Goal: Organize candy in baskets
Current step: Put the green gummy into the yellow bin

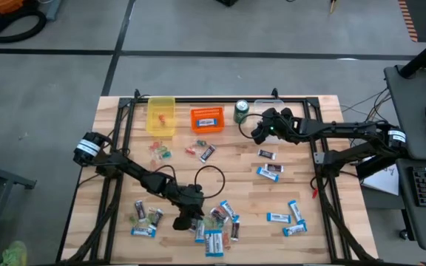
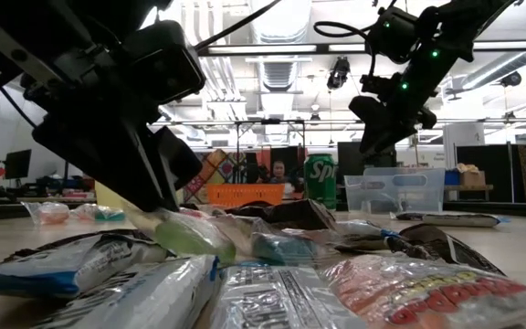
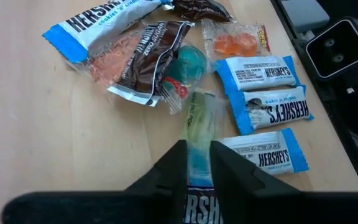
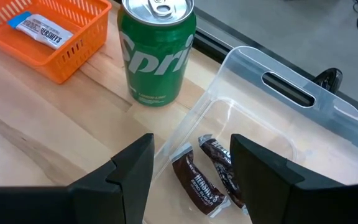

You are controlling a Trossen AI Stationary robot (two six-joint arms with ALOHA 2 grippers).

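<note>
Where left gripper [image 3: 197,163] pinches — green candy [image 3: 197,127] btwn fingertips.

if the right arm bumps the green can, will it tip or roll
The green can stands upright on a flat base, so a low nudge would probably just slide it. Its tab looks unopened, so it is likely full and heavy. A high knock could topple it; on its round side it would roll.

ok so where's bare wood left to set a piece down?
Free: the strip between the yellow basket and the left arm's side of the table, and the middle patch between the cable loop and the bars near the right arm. Crowded: the candy pile at the left end effector, and the back row around the soda can.
</note>
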